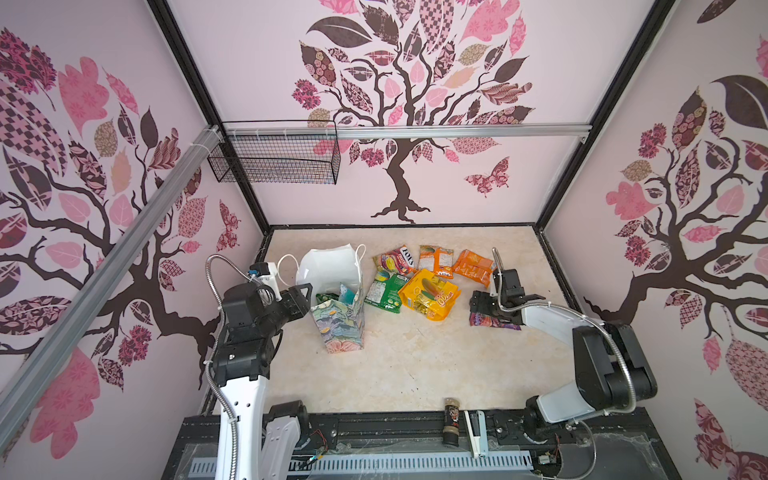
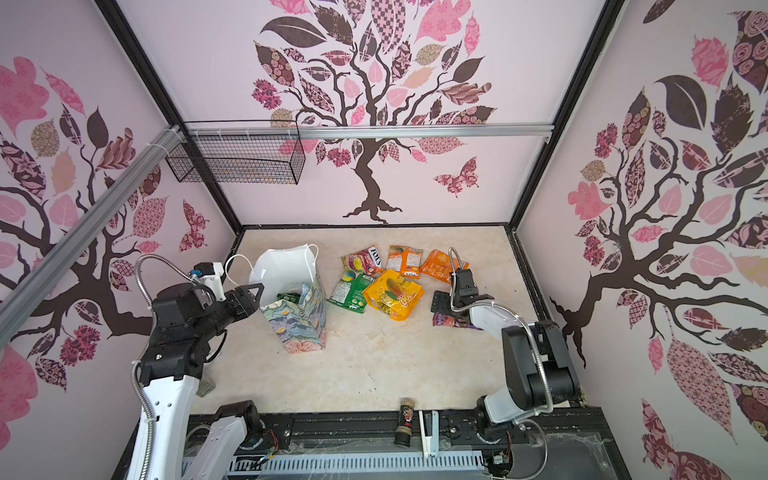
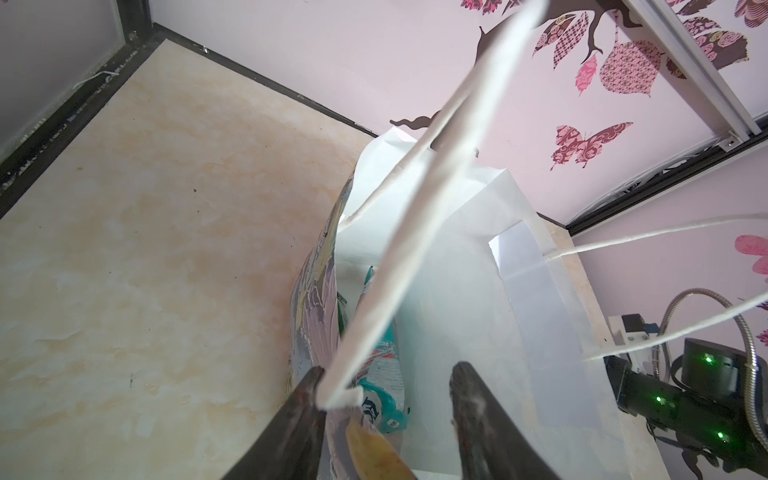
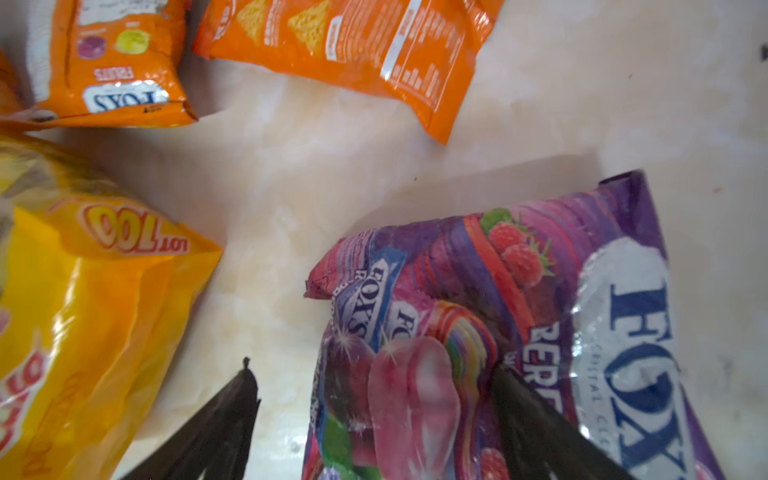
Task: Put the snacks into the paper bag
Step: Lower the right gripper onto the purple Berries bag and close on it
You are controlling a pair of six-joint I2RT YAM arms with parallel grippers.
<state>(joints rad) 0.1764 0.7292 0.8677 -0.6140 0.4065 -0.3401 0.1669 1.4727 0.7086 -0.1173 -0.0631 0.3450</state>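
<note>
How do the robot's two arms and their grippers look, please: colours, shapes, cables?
The left arm and right arm have white link shells and black joint housings. A silver corrugated hose loops along each. The left gripper and right gripper are black, with dark tapering fingers.

Snack packets [image 1: 430, 291] are pictured strewn beside the upright paper bag [image 1: 338, 328], the left gripper [image 1: 307, 289] positioned at its rim.

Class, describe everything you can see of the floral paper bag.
The paper bag stands upright on the table: tall, rectangular, pastel floral print outside, white inside, white cord handles. Its mouth gapes open; a teal packet and a green packet sit inside. The left gripper, jaws parted, sits at its rim, one cord against a finger.
</note>
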